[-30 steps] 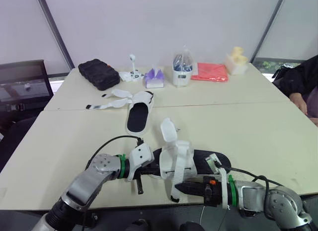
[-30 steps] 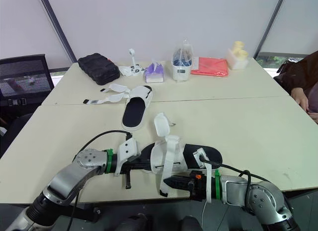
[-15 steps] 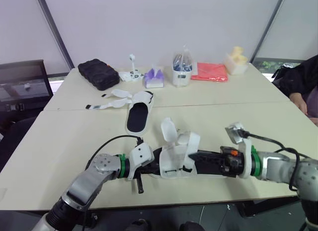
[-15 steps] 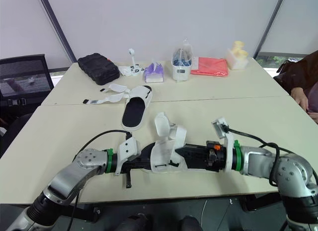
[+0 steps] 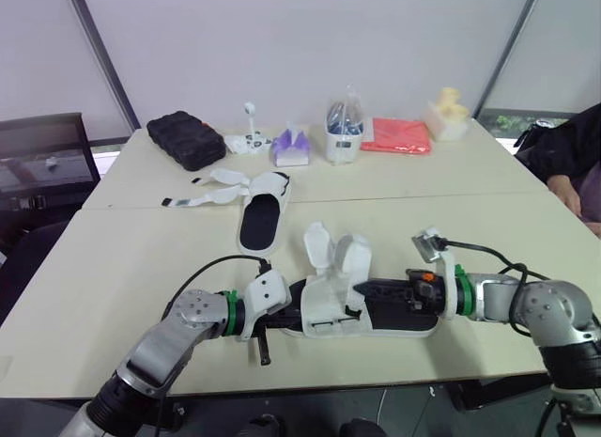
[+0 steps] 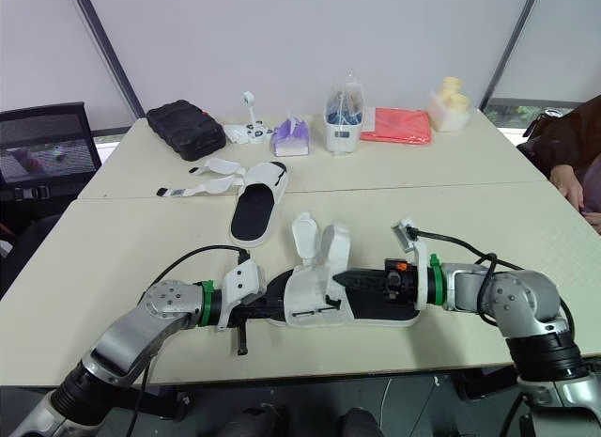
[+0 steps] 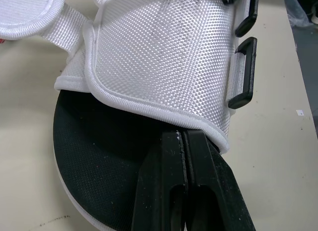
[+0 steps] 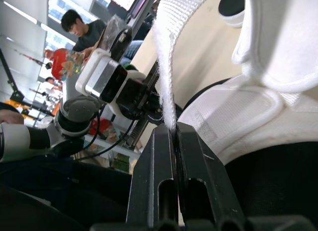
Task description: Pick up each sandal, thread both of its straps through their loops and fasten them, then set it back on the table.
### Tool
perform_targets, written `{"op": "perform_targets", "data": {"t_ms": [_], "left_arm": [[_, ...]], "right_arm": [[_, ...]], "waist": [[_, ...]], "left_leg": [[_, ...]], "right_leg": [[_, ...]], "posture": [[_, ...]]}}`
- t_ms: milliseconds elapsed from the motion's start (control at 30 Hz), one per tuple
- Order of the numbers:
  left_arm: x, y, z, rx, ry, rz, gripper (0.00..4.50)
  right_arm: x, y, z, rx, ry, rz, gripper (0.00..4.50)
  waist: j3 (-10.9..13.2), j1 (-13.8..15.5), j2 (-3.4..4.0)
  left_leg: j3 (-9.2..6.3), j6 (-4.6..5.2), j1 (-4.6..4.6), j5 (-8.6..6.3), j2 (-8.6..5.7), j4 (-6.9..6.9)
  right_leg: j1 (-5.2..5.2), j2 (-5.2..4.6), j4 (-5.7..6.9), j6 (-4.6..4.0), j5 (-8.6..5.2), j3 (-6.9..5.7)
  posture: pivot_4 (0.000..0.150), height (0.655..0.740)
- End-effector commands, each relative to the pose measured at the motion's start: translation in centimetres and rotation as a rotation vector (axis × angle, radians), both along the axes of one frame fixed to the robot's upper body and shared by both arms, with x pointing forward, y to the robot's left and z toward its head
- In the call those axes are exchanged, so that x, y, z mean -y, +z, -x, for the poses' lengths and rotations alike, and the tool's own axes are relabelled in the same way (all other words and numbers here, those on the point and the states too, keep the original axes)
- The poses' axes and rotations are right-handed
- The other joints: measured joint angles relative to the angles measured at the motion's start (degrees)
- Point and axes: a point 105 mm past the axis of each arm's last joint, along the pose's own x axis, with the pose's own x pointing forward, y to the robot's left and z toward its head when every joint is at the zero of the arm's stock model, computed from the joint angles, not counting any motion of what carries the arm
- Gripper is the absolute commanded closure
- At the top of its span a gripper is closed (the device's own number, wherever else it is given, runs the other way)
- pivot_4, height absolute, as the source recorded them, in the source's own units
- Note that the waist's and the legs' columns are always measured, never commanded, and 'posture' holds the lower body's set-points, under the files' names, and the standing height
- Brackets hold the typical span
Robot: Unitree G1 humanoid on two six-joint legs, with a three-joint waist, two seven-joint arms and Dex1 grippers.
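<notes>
The sandal [image 5: 324, 310] lies flat on the table [image 5: 122, 268], on the robot's side of the seam [image 5: 423, 198], with its black sole running left to right. The left gripper [image 7: 183, 136] is at its left end, over the sole. Its fingers are pressed together with the tips against the hem of the white upper; whether any cloth is caught between them I cannot tell. The right gripper [image 8: 174, 131] reaches in from the sandal's right end, well above the sole, its fingers closed tight on the edge of a white strap [image 8: 164, 57]. That strap stands upright above the upper, just beside the second strap [image 5: 317, 244], which also points up.

A second ago the right gripper was down at the table's near edge, farther from the seam, with the strap pulled over the upper toward the robot. It has since swung round to the right end, and the strap — half a second ago bent toward the gripper — now stands straighter. The left gripper has not shifted.

The other sandal [image 5: 261, 216] lies across the seam, its straps spread open to the left. Beyond the seam sit a black case [image 5: 186, 139] and a red cloth [image 5: 396, 136].
</notes>
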Motion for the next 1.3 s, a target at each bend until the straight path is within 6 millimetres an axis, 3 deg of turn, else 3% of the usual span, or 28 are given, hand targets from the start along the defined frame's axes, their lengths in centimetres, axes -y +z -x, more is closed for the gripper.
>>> {"op": "perform_targets", "data": {"t_ms": [33, 200, 400, 633, 1033, 1300], "left_arm": [[-0.3, -0.3, -0.1, -0.001, 0.027, -0.013, 4.5], [-0.4, -0.4, -0.1, -0.001, 0.032, -0.017, 4.5], [-0.4, -0.6, -0.1, 0.002, 0.031, -0.023, 4.5], [-0.4, -0.6, -0.1, 0.001, 0.031, -0.024, 4.5], [-0.4, -0.7, 0.1, -0.01, 0.026, -0.021, 4.5], [-0.1, -0.8, 0.0, -0.011, 0.022, -0.015, 4.5]], "right_arm": [[-0.5, -0.4, 0.3, 0.036, 0.036, 0.041, 4.44], [-0.5, -0.7, 0.6, -0.005, 0.056, 0.034, 4.44], [-0.1, -3.2, -0.1, -0.003, -0.004, 0.166, 4.44], [-0.4, -3.4, -0.4, 0.014, -0.021, 0.18, 4.44], [-0.9, 0.5, 0.6, 0.147, 0.012, 0.052, 4.44], [-1.2, -0.5, 1.7, 0.196, 0.074, 0.149, 4.44]], "waist": [[0.0, -0.01, 0.0], [0.0, -0.01, 0.0], [-0.02, -0.02, -0.01], [-0.03, -0.03, -0.01], [-0.02, -0.04, -0.01], [-0.03, -0.03, -0.01]], "left_leg": [[0.0, 0.0, 0.0, 0.0, 0.0, 0.0], [0.0, 0.0, 0.0, 0.0, 0.0, -0.01], [0.0, -0.01, 0.01, -0.01, 0.0, -0.01], [0.0, -0.01, 0.01, -0.01, 0.0, -0.06], [0.0, -0.01, 0.01, -0.01, 0.0, -0.06], [0.0, -0.01, 0.0, -0.01, 0.0, -0.06]], "right_leg": [[0.0, 0.0, 0.0, 0.0, 0.0, 0.0], [0.0, 0.0, 0.0, 0.0, 0.0, 0.0], [0.0, 0.0, 0.0, 0.0, 0.0, 0.0], [-0.03, 0.0, 0.0, 0.01, 0.0, 0.0], [-0.03, 0.0, 0.0, 0.01, 0.0, 0.0], [-0.03, 0.0, 0.0, 0.02, 0.0, -0.01]], "posture": [[0.15, 0.74], [0.15, 0.74], [0.15, 0.74], [0.15, 0.74], [0.15, 0.74], [0.15, 0.74]]}}
